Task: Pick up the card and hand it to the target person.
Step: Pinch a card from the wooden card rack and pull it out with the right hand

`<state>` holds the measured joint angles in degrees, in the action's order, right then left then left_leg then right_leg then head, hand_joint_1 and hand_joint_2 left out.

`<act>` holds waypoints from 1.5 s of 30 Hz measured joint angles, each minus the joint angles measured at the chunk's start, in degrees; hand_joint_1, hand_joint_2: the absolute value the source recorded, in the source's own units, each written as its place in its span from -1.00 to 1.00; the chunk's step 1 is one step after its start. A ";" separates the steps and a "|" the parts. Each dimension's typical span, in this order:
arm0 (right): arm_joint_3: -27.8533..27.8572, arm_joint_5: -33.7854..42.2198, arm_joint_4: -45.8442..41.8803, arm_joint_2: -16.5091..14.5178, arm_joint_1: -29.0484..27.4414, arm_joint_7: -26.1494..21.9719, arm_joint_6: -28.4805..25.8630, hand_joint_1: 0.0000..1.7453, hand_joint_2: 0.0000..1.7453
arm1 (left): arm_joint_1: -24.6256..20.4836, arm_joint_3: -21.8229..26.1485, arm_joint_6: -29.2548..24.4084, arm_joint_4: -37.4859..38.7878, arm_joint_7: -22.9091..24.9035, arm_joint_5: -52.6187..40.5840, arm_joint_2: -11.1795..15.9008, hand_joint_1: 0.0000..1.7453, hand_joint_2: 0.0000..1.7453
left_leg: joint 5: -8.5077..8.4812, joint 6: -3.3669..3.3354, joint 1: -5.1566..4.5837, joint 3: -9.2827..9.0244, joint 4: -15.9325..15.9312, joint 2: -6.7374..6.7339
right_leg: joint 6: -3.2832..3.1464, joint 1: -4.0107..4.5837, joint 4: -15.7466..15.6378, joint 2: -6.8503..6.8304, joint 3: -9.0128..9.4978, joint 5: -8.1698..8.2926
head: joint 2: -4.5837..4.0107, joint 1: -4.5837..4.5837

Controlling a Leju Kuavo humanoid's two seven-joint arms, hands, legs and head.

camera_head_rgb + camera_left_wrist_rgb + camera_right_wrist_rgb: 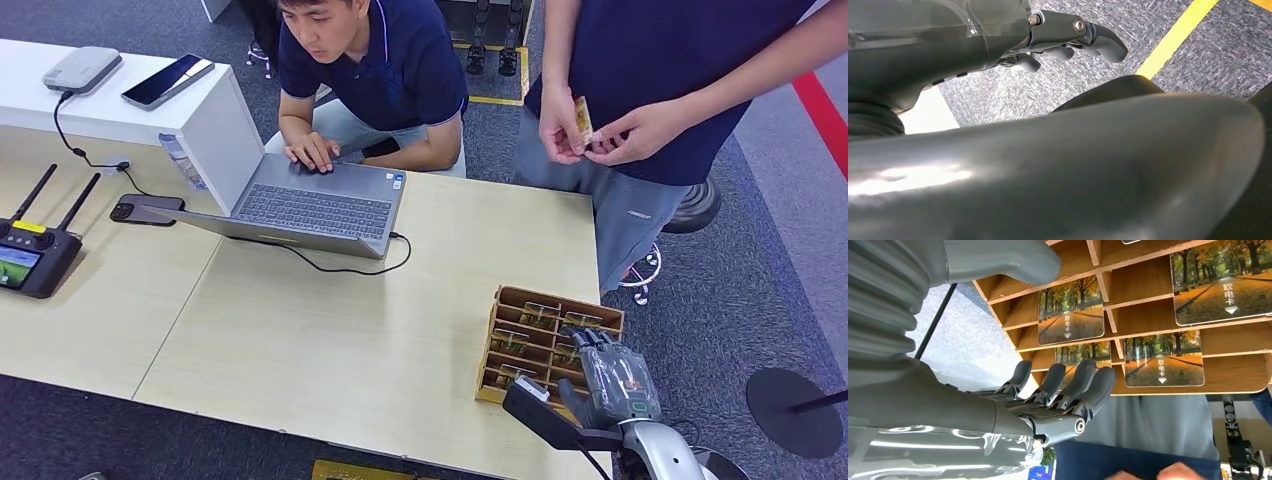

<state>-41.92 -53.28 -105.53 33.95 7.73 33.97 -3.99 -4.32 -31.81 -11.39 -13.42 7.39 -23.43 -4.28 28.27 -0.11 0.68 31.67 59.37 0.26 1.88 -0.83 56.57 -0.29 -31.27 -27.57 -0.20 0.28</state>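
A pale wooden worktop (330, 340) fills the middle of the head view. A seated person types on an open laptop (315, 205) at upper centre. At upper right a standing person's hands (610, 125) pinch the card (583, 120). At lower right the right hand (612, 375) hovers over a wooden card rack (520, 335), fingers (1083, 382) slightly curled, holding nothing. The left hand (1068, 40) hangs over grey carpet, fingers (1108, 45) loosely bent, empty.
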 joint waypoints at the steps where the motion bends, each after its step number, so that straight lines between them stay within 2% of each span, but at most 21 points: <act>1: 0.00 0.02 0.15 0.00 -0.01 0.00 -0.02 -0.28 1.00 | 0.00 -0.08 0.02 0.00 0.00 -0.01 0.00 -1.00 -1.00 | 0.00 0.00 0.00 0.00 0.00 0.00 | 0.00 0.00 0.00 0.00 0.00 0.00 | 0.00 -0.01; 6: 0.02 0.45 1.07 -0.01 -0.08 0.11 -0.59 -0.27 1.00 | -0.01 -0.47 0.11 0.00 0.15 -0.01 0.00 -1.00 -1.00 | 0.00 0.00 0.00 0.00 0.00 0.00 | 0.00 0.00 0.00 0.00 0.00 0.00 | 0.00 0.00; 10: 0.07 0.46 2.12 -0.01 -0.19 0.40 -1.61 -0.18 1.00 | -0.01 -0.87 0.11 0.01 0.17 0.06 0.02 -1.00 -1.00 | 0.00 0.00 0.00 0.00 0.00 0.00 | 0.00 0.00 0.00 0.00 0.00 0.00 | 0.00 -0.01; 18: 0.11 -0.02 3.48 -0.01 -0.34 0.67 -2.72 -0.18 1.00 | -0.03 -1.27 0.11 0.01 0.25 0.11 0.02 -1.00 -1.00 | 0.00 0.00 0.00 0.00 0.00 0.00 | 0.00 0.00 0.00 0.00 0.00 0.00 | 0.00 0.00; 27: 0.13 -0.36 4.65 -0.01 -0.38 0.92 -2.98 0.34 1.00 | -0.03 -1.35 0.11 0.02 0.24 0.91 0.04 -1.00 -1.00 | 0.00 0.00 0.00 0.00 0.00 0.00 | 0.00 0.00 0.00 0.00 0.00 0.00 | 0.00 -0.01; 34: 0.48 -0.53 5.15 -0.13 -0.26 1.22 -3.03 0.55 1.00 | -0.03 -1.95 0.11 0.02 0.24 1.07 0.10 -1.00 -1.00 | 0.01 -0.01 0.00 0.00 0.00 0.00 | 0.00 0.00 0.00 0.00 0.00 0.00 | 0.00 0.00; 38: 0.52 -0.55 5.26 -0.18 -0.25 1.32 -3.15 0.77 1.00 | -0.04 -2.36 0.11 0.02 0.24 1.12 0.15 -1.00 -1.00 | 0.01 -0.01 0.00 -0.01 0.00 0.00 | 0.00 0.00 -0.01 0.00 0.01 0.00 | 0.00 -0.01; 42: 0.52 -0.58 5.27 -0.18 -0.27 1.37 -3.34 0.96 1.00 | -0.04 -2.39 0.11 0.02 0.14 1.13 0.15 -1.00 1.00 | 0.01 -0.01 0.00 -0.01 0.01 0.00 | 0.00 0.00 -0.01 0.00 0.01 0.00 | 0.00 0.00; 45: 0.52 -0.63 5.29 -0.18 -0.34 1.38 -3.75 0.96 1.00 | -0.07 -2.60 0.07 0.01 -0.02 1.09 0.16 -1.00 1.00 | 0.01 -0.01 -0.01 -0.01 0.01 0.00 | 0.00 0.00 -0.01 0.00 0.01 0.00 | 0.00 0.00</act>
<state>-41.40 -53.91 -100.24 33.77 7.39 35.34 -7.75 -4.39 -34.41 -11.32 -13.41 7.37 -22.34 -4.13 28.27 -0.11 0.68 31.66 59.37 0.26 1.89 -0.83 56.56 -0.29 -31.26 -27.57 -0.20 0.28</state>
